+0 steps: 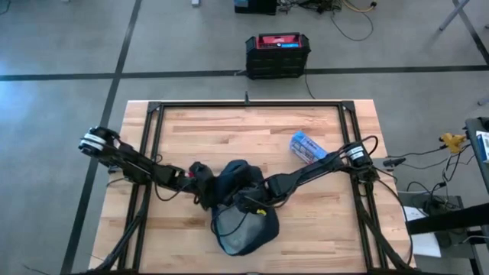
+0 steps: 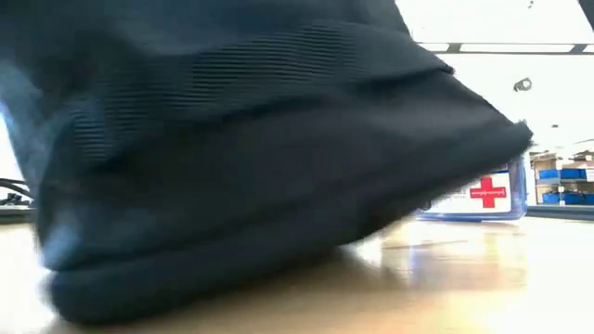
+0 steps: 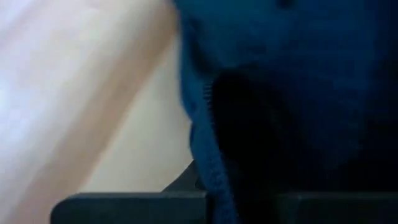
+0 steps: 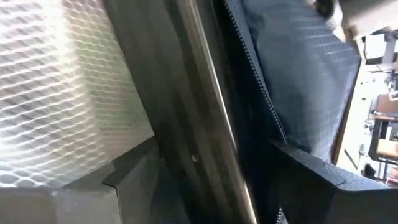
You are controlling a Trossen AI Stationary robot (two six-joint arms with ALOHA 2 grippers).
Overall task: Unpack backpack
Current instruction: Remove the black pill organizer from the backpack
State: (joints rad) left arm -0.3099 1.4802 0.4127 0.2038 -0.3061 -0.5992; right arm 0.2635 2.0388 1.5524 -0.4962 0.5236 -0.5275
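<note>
The soft navy backpack lies lumpy on the wooden bench, near its front edge. The left claw is closed, pinching what looks like the bag's ribbed fabric edge. The right claw sits inside the opening, spread wide beside pale mesh lining.

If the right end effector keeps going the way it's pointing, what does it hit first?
Probably the backpack's own inner lining: the right end effector points into the open bag, with mesh and fabric directly ahead. Depth is unclear.
</note>
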